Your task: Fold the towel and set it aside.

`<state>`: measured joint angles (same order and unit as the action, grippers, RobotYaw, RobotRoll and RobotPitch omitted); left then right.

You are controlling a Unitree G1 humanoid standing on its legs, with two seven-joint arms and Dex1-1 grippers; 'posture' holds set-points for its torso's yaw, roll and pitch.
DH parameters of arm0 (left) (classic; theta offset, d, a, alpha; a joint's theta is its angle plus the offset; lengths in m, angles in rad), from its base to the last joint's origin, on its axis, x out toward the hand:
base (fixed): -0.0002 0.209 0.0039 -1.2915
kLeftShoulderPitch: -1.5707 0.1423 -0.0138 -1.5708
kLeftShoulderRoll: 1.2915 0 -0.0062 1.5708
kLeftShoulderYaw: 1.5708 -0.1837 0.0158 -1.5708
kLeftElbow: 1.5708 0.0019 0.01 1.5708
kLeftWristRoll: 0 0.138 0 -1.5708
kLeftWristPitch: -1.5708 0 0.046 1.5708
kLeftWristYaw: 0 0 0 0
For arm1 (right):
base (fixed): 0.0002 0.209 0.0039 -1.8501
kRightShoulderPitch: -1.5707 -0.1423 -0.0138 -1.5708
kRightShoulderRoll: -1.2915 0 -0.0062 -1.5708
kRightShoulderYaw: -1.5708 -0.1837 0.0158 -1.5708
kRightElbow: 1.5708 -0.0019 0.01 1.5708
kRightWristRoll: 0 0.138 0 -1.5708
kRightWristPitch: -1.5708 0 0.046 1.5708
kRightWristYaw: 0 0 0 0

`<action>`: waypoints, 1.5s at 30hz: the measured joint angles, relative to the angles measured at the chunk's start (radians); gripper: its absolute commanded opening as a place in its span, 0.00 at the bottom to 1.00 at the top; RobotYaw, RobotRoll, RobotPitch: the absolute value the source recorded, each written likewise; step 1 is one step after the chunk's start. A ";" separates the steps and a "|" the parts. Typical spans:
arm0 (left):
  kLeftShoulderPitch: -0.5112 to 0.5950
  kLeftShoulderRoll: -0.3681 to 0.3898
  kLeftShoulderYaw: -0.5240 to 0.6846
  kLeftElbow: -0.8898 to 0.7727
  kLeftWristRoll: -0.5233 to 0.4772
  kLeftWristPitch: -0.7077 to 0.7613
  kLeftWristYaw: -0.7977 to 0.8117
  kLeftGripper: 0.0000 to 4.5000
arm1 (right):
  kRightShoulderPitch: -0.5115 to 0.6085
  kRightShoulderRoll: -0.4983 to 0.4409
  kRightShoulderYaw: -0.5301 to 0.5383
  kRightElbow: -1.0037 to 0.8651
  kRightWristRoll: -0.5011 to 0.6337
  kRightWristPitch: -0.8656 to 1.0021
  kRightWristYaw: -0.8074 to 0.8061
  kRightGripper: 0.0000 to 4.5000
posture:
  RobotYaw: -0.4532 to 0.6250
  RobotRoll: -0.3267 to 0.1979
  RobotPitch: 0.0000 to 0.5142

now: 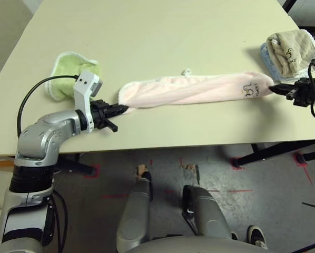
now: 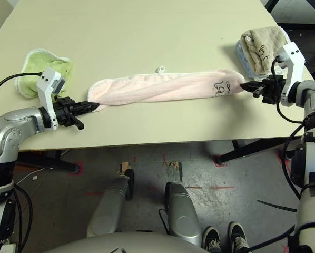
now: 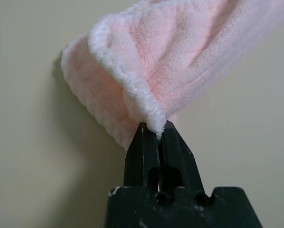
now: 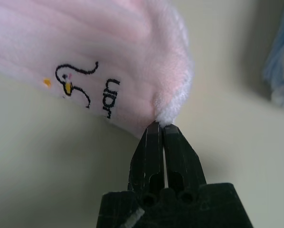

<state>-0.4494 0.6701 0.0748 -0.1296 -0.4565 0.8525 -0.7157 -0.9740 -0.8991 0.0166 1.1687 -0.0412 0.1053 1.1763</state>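
Towel is stretched out as a long twisted band across the middle of the frame in the head views, long axis running left to right, roughly parallel to the near edge of the bench. Left pincer is clamped shut on the left end, white edging pinched between the tips in the left wrist view. Right pincer is clamped shut on the right end, just beside the dark printed emblem. So each arm owns one end and the cloth spans between them, lying on or just above the surface; can't tell which. Judgement: the fold turns on that axis, one end has to travel along it to meet the other, and the twist in the middle probably needs taking out first or the halves won't lie flat. Green fluffy cloth sits just behind the left pincer at mid left; beige towel with a blue layer just behind the right at upper right, both close enough to snag.
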 measured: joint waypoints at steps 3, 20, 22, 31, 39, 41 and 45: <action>-0.014 -0.020 -0.005 0.028 0.016 -0.018 0.022 0.00 | -0.002 0.000 0.010 0.010 -0.003 0.001 0.010 0.00 | 0.48 0.62 0.50; -0.014 0.062 0.061 -0.122 -0.035 0.043 0.038 1.00 | -0.087 -0.064 -0.038 0.029 0.029 0.147 0.116 0.91 | 0.48 0.62 0.50; -0.010 0.097 0.086 -0.175 -0.063 0.055 0.011 1.00 | -0.106 -0.097 -0.067 0.039 0.043 0.198 0.121 0.99 | 0.49 0.62 0.50; 0.021 0.132 0.111 -0.300 -0.180 0.043 -0.093 1.00 | -0.032 -0.089 -0.113 0.053 0.088 0.437 0.126 0.99 | 0.47 0.62 0.49; 0.014 0.109 0.092 -0.286 -0.183 -0.024 -0.110 1.00 | -0.011 0.010 -0.211 0.021 0.187 0.555 0.034 0.99 | 0.47 0.62 0.49; 0.014 0.104 0.090 -0.285 -0.186 -0.031 -0.115 1.00 | -0.001 0.035 -0.228 -0.005 0.207 0.566 0.014 0.99 | 0.47 0.62 0.49; 0.014 0.098 0.083 -0.285 -0.187 -0.038 -0.115 1.00 | 0.004 0.065 -0.237 -0.041 0.226 0.579 -0.028 0.99 | 0.48 0.62 0.48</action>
<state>-0.4356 0.7678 0.1577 -0.4141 -0.6435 0.8147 -0.8311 -0.9698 -0.8345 -0.2208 1.1276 0.1846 0.6841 1.1480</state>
